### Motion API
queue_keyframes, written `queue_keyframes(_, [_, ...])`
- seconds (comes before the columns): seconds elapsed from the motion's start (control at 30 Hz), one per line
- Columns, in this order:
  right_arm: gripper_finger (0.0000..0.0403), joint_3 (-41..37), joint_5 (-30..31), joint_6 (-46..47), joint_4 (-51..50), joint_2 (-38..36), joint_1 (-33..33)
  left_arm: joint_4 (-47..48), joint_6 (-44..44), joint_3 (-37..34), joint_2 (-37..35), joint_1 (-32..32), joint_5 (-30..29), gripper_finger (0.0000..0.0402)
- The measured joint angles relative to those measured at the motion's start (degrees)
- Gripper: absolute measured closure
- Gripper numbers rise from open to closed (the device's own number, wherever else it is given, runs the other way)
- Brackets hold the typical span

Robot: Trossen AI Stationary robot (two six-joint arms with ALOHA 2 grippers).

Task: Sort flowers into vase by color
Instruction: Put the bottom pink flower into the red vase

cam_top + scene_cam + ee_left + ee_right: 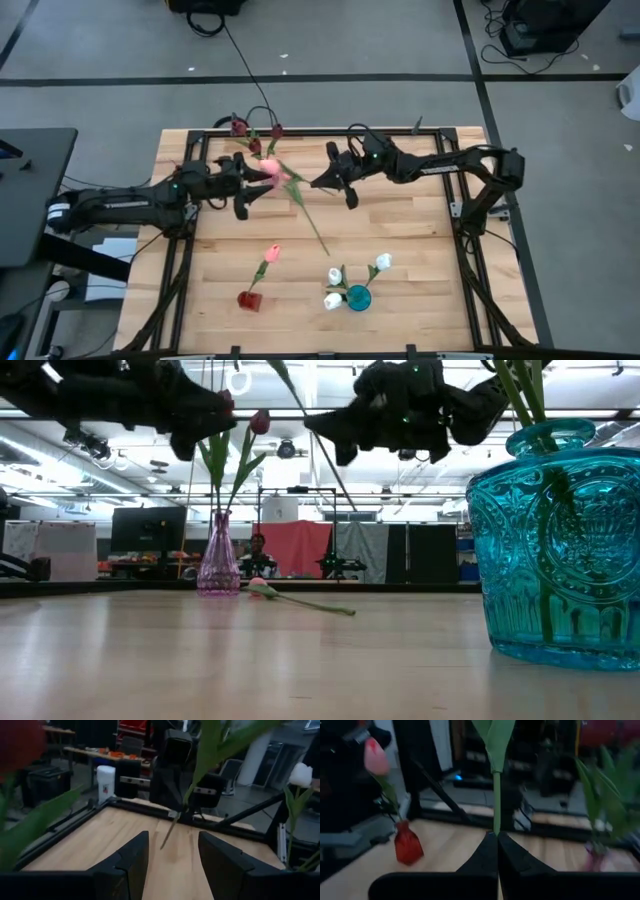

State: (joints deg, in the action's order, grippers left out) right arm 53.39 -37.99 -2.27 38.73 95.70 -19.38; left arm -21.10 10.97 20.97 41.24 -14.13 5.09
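My right gripper (496, 836) is over the table's middle (320, 183), shut on the thin green stem of a flower (495, 795). The flower's leaf (495, 740) rises above the fingers, and its bud is outside the wrist views. My left gripper (172, 865) faces it from the left (252, 190), open and empty. A pink flower (300, 600) lies flat on the table. A red vase (250, 298) holds a pink flower. A teal vase (358, 297) holds white ones, and a purple vase (218, 565) at the far edge holds maroon ones. My right gripper pinches the flower's stem (495, 822) between its two fingertips, just below the leaf. The fingers lie level, come from the table's right side and cross the stem. The stem slants upward, and its lower end (163, 842) hangs free, clear of the table.
A black frame (300, 133) runs along the table's far edge and both sides. The teal vase (560, 550) stands close to the low camera at the near right. Bare wood (400, 230) lies between the arms and the near vases.
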Motion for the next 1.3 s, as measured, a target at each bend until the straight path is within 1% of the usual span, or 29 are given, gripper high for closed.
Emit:
queue_keyframes(0.1, [0.0398, 1.11, 1.00, 0.60, 4.52, 2.30, 1.39, -6.46, -0.98, 0.02, 3.54, 1.45, 0.06, 0.0225])
queue_keyframes(0.27, [0.0398, 2.60, 6.52, 0.60, 12.21, 5.71, 3.33, -15.23, -5.02, 0.03, 9.91, 3.77, -0.50, 0.0225])
queue_keyframes(0.37, [0.0398, 3.52, 9.38, 0.11, 13.37, 7.41, 4.04, -20.85, -5.99, 0.03, 12.84, 4.43, -0.76, 0.0225])
queue_keyframes(0.5, [0.0398, 4.56, 11.30, -1.02, 13.66, 8.32, 4.55, -26.15, -8.14, 0.05, 15.54, 4.83, -1.35, 0.0225])
queue_keyframes(0.6, [0.0398, 4.60, 12.39, -2.12, 13.54, 8.33, 4.88, -28.65, -9.81, 0.13, 17.19, 4.87, -2.90, 0.0225])
queue_keyframes(0.67, [0.0398, 4.62, 12.59, -2.31, 13.75, 8.33, 5.03, -28.47, -10.89, 0.71, 17.95, 4.87, -3.92, 0.0225])
queue_keyframes(1.0, [0.0396, 4.65, 12.63, -2.39, 13.93, 8.30, 5.01, -28.79, -12.24, 6.91, 24.30, 4.87, -3.92, 0.0227])
queue_keyframes(1.07, [0.0393, 4.65, 12.74, -2.39, 13.55, 8.30, 5.03, -28.62, -12.24, 7.15, 24.89, 4.87, -3.92, 0.0237])
queue_keyframes(1.13, [0.0388, 4.65, 12.85, -2.34, 13.48, 8.30, 5.03, -28.19, -12.06, 7.15, 24.89, 4.87, -4.16, 0.0259])
queue_keyframes(1.2, [0.0380, 4.65, 12.84, -1.29, 13.47, 8.30, 5.03, -27.41, -11.33, 7.15, 24.53, 4.87, -5.02, 0.0294])
queue_keyframes(1.3, [0.0361, 4.65, 11.24, 0.28, 12.71, 8.26, 4.83, -25.81, -9.65, 7.15, 23.11, 4.87, -5.41, 0.0366])
